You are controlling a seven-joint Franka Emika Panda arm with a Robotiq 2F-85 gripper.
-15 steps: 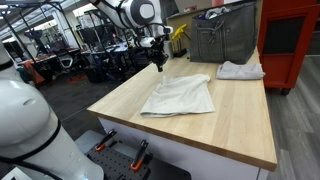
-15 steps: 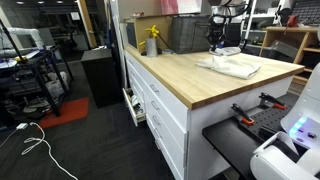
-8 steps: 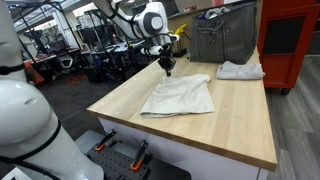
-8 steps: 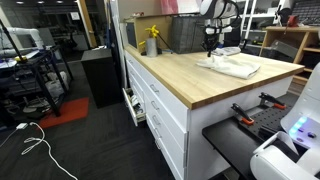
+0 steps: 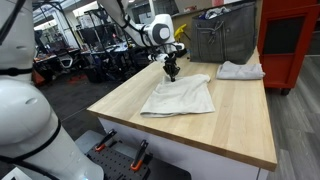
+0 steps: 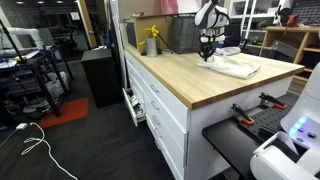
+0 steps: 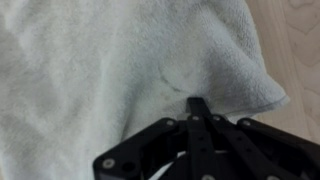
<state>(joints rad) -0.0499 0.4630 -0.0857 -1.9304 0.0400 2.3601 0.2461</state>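
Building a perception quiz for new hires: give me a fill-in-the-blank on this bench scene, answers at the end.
The gripper is at the edge of a spread-out towel whose colour is ___. That towel lies on a tabletop made of ___. A second towel lies folded near a cabinet that is ___. In an exterior view, the flowers on the tabletop are ___.
Missing words: white; wood; red; yellow.

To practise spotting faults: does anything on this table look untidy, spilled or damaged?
The towel on the table lies unfolded, its edge rumpled beneath the gripper; a second towel sits folded near the far corner. Nothing looks spilled or damaged.
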